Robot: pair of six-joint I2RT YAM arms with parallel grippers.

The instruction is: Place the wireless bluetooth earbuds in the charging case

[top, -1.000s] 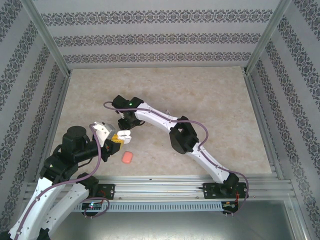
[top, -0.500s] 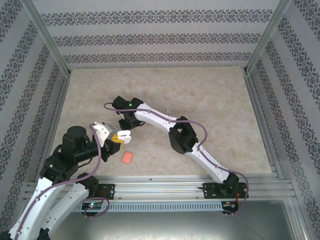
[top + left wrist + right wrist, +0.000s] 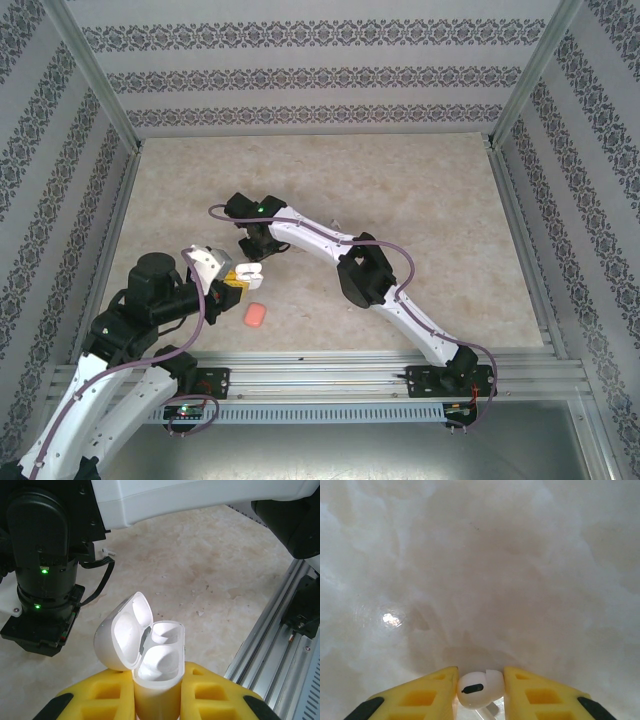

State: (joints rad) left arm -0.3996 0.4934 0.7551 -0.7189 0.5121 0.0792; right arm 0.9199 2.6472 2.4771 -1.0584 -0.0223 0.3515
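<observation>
Clamping a white charging case [image 3: 150, 660] upright, lid flipped open, left gripper [image 3: 156, 696] closed tight on its base, right gripper [image 3: 480, 676] pinching a white earbud [image 3: 478, 686] over the pale table [image 3: 485, 555], salmon-red case [image 3: 255, 315] lying nearby.

The pads [image 3: 107, 695] of my left pincer [image 3: 156, 692] look like matt yellow moulded plastic, and the charging case [image 3: 150, 655] between them is smooth white plastic, glossy outside and softer in sheen inside the lid. My right pincer [image 3: 480, 692] has the same dull yellow fingers [image 3: 420, 695], and the earbud [image 3: 476, 685] there is glossy white plastic. The tabletop [image 3: 485, 555] looks like pale polished stone, smooth enough to carry a bright glare spot; the salmon case [image 3: 255, 315] looks matt, and the rails [image 3: 330, 378] look like brushed metal.
</observation>
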